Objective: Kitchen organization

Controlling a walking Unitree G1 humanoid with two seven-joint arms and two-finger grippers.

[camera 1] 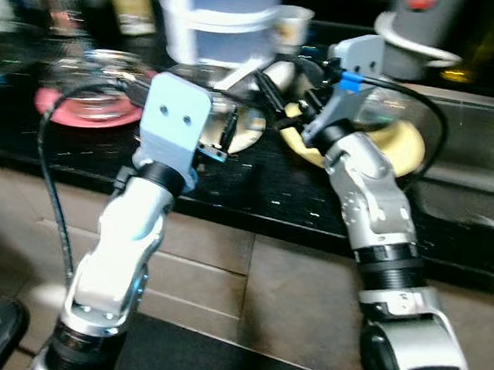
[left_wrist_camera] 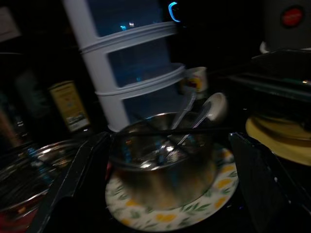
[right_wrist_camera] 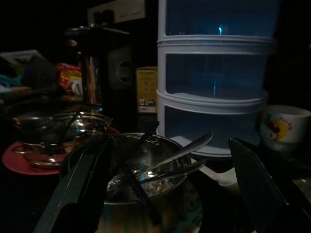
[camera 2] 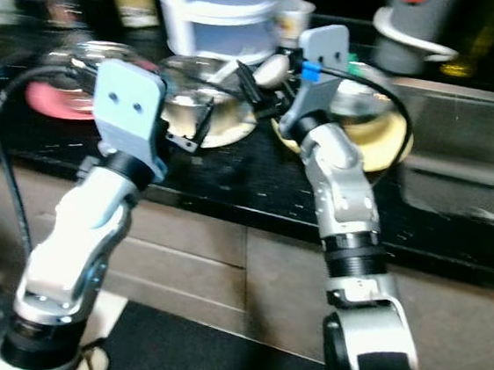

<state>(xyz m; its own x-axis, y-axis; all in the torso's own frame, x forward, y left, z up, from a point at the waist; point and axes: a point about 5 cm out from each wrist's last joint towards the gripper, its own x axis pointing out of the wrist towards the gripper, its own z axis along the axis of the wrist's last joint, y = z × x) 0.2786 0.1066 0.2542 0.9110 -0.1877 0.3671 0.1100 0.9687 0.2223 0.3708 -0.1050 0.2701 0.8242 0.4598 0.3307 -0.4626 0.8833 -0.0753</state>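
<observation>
Fingers of both grippers stand spread apart, pinching nothing. The left gripper hovers just before the steel bowl, its two fingers framing the bowl on either side in the left wrist view. The right gripper reaches in from the other side, near the bowl rim, with its fingers likewise straddling the bowl in the right wrist view.

Location: the steel bowl sits upright on a leaf-patterned plate on the black countertop, in front of a white stacked drawer unit. A glass bowl on a pink plate stands to the robot's left; a yellow plate lies to its right, beside the sink.

Orientation: two spoons lie in the bowl with bowls-ends down and handles leaning on the rim. Their long axes run slantwise upward and away from the robot, towards the drawer unit and the small printed cup.

Hazards (judgement):
- Both grippers converge on one bowl; finger collision is likely if they close together.
- A grip on the bowl rim may tip the bowl on the plate; the spoons would then slide out.
- A knocked spoon handle could lever the bowl or strike the cup.
- Blur and dim wrist views make depth uncertain
</observation>
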